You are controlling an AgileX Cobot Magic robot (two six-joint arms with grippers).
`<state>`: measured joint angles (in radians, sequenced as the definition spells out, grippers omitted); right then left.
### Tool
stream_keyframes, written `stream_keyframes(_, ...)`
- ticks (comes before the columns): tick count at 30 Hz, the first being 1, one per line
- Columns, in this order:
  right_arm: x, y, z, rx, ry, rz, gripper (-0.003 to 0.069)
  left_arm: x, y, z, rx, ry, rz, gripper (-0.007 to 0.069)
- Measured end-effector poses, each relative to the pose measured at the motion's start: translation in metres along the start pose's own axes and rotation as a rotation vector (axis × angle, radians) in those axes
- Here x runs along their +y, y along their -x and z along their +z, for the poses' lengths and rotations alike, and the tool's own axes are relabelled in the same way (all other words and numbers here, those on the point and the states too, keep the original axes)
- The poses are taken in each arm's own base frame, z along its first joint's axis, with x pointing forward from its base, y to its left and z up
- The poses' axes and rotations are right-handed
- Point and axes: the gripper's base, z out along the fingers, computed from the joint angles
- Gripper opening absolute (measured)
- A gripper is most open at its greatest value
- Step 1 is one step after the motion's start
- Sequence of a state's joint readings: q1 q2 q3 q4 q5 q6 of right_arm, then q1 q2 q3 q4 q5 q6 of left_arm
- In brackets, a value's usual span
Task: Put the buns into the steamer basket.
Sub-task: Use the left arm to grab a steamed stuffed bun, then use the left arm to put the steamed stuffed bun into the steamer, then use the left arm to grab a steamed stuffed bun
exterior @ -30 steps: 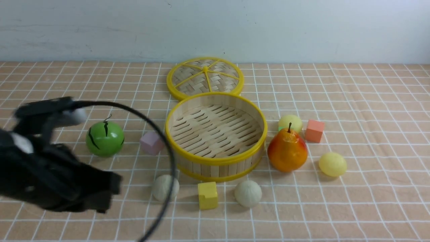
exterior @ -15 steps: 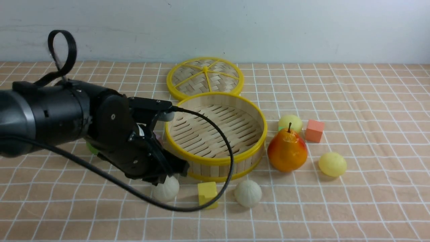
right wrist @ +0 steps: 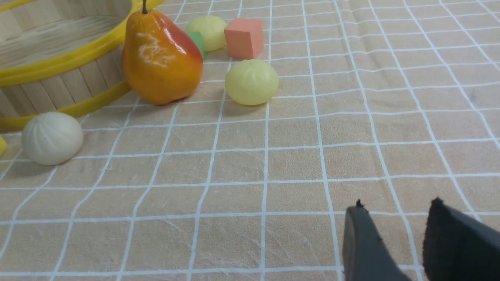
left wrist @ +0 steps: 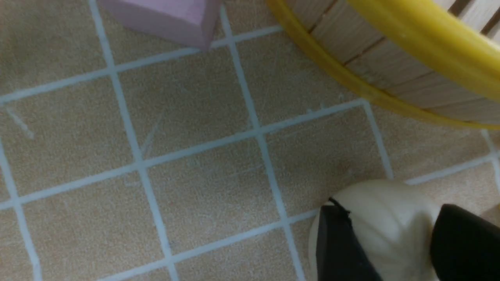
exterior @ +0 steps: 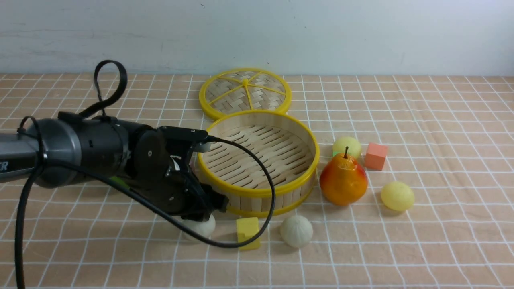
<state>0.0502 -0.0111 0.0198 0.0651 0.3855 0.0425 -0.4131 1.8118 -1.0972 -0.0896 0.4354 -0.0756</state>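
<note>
The steamer basket stands mid-table with nothing in it. My left gripper is down at the basket's front left. In the left wrist view the gripper has its fingers pressed on both sides of an off-white bun, which rests on the cloth. A second off-white bun lies in front of the basket. Two pale yellow buns lie on the right, one right of the pear and one behind it. My right gripper is open, empty and low over bare cloth; it is out of the front view.
An orange-yellow pear stands right of the basket, and the woven lid lies behind it. A yellow cube sits between the off-white buns. An orange cube is at the right. A pink cube is near my left gripper.
My left arm swung in from the left and came down over the off-white bun at the basket's front left. It now hides the green melon ball and the pink cube in the front view.
</note>
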Motion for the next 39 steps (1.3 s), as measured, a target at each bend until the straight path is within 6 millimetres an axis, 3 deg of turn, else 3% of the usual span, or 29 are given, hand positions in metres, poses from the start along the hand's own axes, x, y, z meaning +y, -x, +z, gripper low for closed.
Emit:
stream_keyframes(3,0.000,0.000,0.000,0.000,0.000,0.000,0.0241,0.000,-0.001,0.005,0.010,0.002,-0.001,0.0220)
stream_keyframes(6,0.000,0.000,0.000,0.000,0.000,0.000,0.0241,0.001,0.000,0.004,0.016,0.001,-0.006,0.0069)
stream_keyframes(8,0.000,0.000,0.000,0.000,0.000,0.000,0.0241,0.000,0.001,-0.001,0.027,-0.001,-0.007,0.0008)
stream_keyframes(9,0.000,0.000,0.000,0.000,0.000,0.000,0.0241,0.000,0.001,-0.004,0.031,-0.003,-0.009,0.0002)
stream_keyframes(13,0.000,0.000,0.000,0.000,0.000,0.000,0.0241,-0.007,0.018,-0.046,-0.009,-0.038,-0.024,-0.0006)
stream_keyframes(15,0.000,0.000,0.000,0.000,0.000,0.000,0.0241,-0.012,0.038,-0.073,-0.119,-0.062,0.004,-0.0006)
stream_keyframes(17,0.000,0.000,0.000,0.000,0.000,0.000,0.0241,-0.016,0.057,-0.087,-0.213,-0.073,0.044,-0.0006)
stream_keyframes(19,0.000,0.000,0.000,0.000,0.000,0.000,0.0241,-0.017,0.069,-0.085,-0.251,-0.075,0.065,-0.0006)
stream_keyframes(21,0.000,0.000,0.000,0.000,0.000,0.000,0.0241,-0.018,0.083,-0.063,-0.257,-0.069,0.090,0.0000)
stream_keyframes(22,0.000,0.000,0.000,0.000,0.000,0.000,0.0241,-0.018,0.083,-0.063,-0.258,-0.069,0.092,0.0001)
stream_keyframes(26,0.000,0.000,0.000,0.000,0.000,0.000,0.0241,-0.015,0.094,-0.001,-0.170,-0.030,0.142,0.0095)
stream_keyframes(28,0.000,0.000,0.000,0.000,0.000,0.000,0.0241,-0.014,0.095,0.011,-0.141,-0.021,0.153,0.0136)
stream_keyframes(30,0.000,0.000,0.000,0.000,0.000,0.000,0.0241,-0.014,0.099,0.018,-0.112,-0.012,0.154,0.0255)
stream_keyframes(32,0.000,0.000,0.000,0.000,0.000,0.000,0.0241,-0.015,0.108,0.007,-0.123,-0.013,0.140,0.0356)
stream_keyframes(35,0.000,0.000,0.000,0.000,0.000,0.000,0.0241,-0.027,0.123,-0.032,-0.185,-0.035,0.129,0.0468)
stream_keyframes(38,0.000,0.000,0.000,0.000,0.000,0.000,0.0241,-0.051,0.122,-0.075,-0.214,-0.068,0.182,0.0511)
stream_keyframes(39,0.000,0.000,0.000,0.000,0.000,0.000,0.0241,-0.053,0.122,-0.077,-0.213,-0.071,0.186,0.0511)
